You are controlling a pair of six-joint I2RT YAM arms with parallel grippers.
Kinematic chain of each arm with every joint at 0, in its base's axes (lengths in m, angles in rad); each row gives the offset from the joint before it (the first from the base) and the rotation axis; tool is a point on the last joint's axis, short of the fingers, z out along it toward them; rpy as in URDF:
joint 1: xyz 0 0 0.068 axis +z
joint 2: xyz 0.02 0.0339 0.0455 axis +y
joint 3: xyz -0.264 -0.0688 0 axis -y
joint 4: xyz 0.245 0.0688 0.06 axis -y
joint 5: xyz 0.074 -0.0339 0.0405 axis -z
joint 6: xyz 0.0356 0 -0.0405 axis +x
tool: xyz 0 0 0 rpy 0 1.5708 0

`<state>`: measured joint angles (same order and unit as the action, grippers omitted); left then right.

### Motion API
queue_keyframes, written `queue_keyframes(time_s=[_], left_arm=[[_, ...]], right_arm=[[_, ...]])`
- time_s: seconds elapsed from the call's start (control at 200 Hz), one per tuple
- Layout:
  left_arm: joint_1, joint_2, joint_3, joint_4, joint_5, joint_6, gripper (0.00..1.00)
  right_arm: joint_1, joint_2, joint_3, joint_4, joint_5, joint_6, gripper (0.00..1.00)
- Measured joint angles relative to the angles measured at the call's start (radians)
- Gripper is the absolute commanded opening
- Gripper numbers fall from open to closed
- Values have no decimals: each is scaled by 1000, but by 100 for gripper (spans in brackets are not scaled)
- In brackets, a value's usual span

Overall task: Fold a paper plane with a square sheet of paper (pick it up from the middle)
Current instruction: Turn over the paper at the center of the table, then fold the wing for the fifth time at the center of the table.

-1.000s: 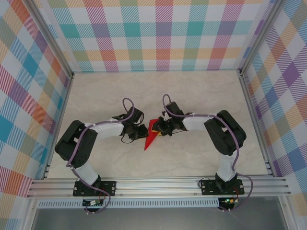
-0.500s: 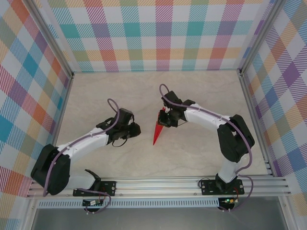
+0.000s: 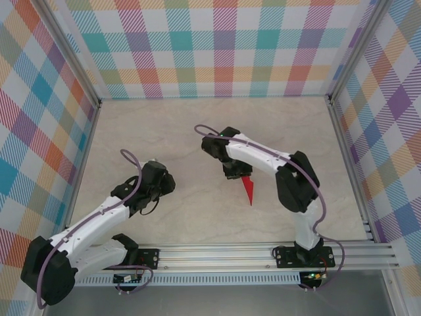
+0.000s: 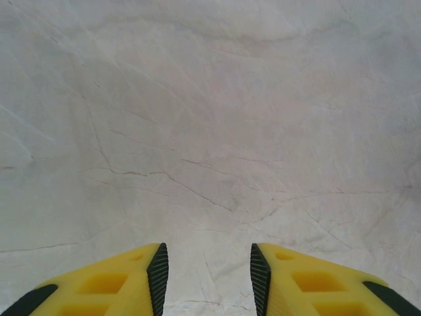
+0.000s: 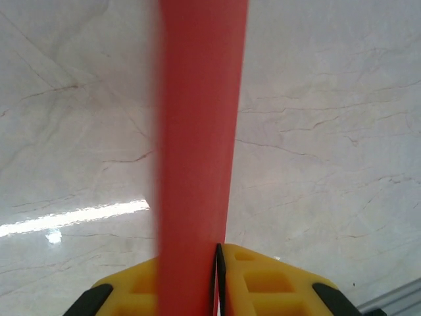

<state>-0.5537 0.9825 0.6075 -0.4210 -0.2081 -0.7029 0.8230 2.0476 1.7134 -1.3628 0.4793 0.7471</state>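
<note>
The paper plane (image 3: 248, 189) is a slim red dart whose tip points toward the near edge, right of the table's middle. My right gripper (image 3: 235, 172) is shut on its blunt end. In the right wrist view the red paper (image 5: 197, 131) runs as a blurred band straight up from between the yellow fingers (image 5: 263, 283). My left gripper (image 3: 158, 179) hovers over bare table on the left, well apart from the plane. The left wrist view has its yellow fingers (image 4: 112, 286) spread apart, nothing between the ribbed pads, only marbled table (image 4: 210, 118) beneath.
The marbled tabletop (image 3: 197, 125) is walled by plaid panels at the back and both sides. An aluminium rail (image 3: 217, 253) carrying both arm bases runs along the near edge. Purple cables loop over each arm.
My right gripper swung the plane from about the table's middle a little to the right, its tip now pointing down-right. My left arm drew back to the left and its jaws widened.
</note>
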Motion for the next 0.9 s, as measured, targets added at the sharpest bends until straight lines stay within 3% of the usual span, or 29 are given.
queue_keyframes(time_s=[0.19, 0.29, 0.51, 0.68, 0.78, 0.9], left_arm=[[0, -44, -20, -6, -31, -17, 44], [1, -47, -30, -15, -33, -23, 45], [1, -46, -32, -22, -29, -34, 47], [1, -27, -32, -21, -13, -34, 47], [3, -13, -32, -14, 3, -34, 48], [3, 14, -32, 13, 46, -31, 49]], right_arm=[[35, 257, 214, -50, -56, -4, 16], [50, 340, 307, -48, -116, -5, 21], [63, 328, 352, 53, -269, -38, 60], [61, 101, 129, 239, -325, -75, 78], [48, -107, -59, 364, -363, -83, 73], [-24, -355, -334, 583, -483, -71, 48]])
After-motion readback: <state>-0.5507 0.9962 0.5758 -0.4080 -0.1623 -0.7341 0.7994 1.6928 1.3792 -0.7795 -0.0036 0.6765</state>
